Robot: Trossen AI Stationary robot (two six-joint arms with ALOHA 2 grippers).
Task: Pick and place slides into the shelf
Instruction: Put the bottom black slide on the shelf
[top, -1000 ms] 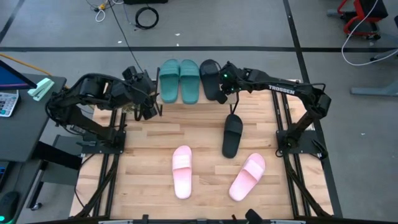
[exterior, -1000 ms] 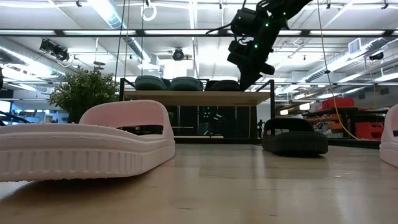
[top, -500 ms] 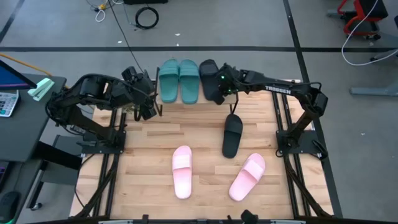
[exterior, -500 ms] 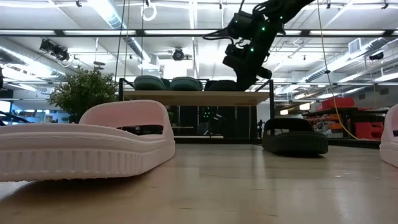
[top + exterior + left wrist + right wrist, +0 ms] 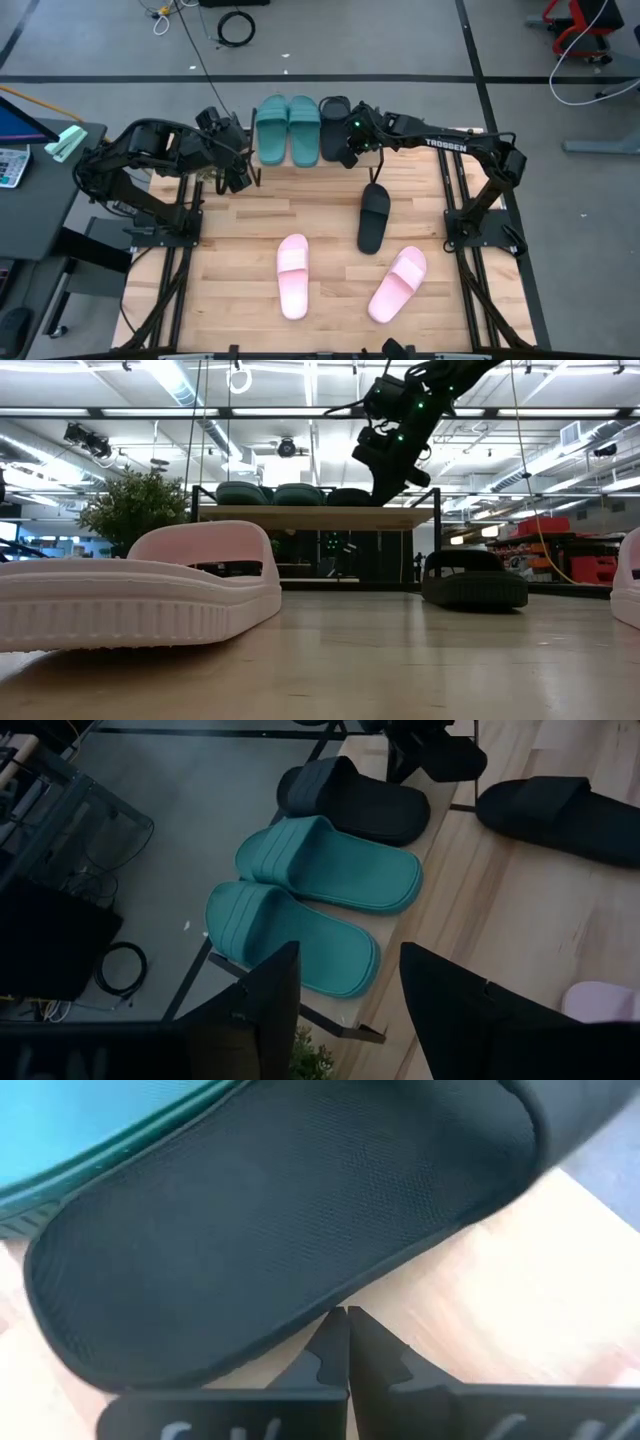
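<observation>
While the right gripper (image 5: 347, 1318) hung at the shelf (image 5: 310, 516), its jaws were clenched empty, tips just beside the long side edge of the black slide (image 5: 335, 129) lying on the shelf's top board. That slide sat touching or nearly touching the teal pair (image 5: 289, 128); those three filled most of the board, leaving bare wood only toward the right end. Second black slide (image 5: 373, 216) lay on the worktop (image 5: 240, 230) below the shelf; two pink slides (image 5: 293, 276) (image 5: 398, 284) sat near the front edge, well apart from it. Open worktop between the shelf and the pinks on the left side. Left gripper (image 5: 345, 990) waited at the worktop's left rear, jaws released. In the low view a pink slide (image 5: 140, 590) blocked the left foreground; the shelf's lower tier was hard to make out.
</observation>
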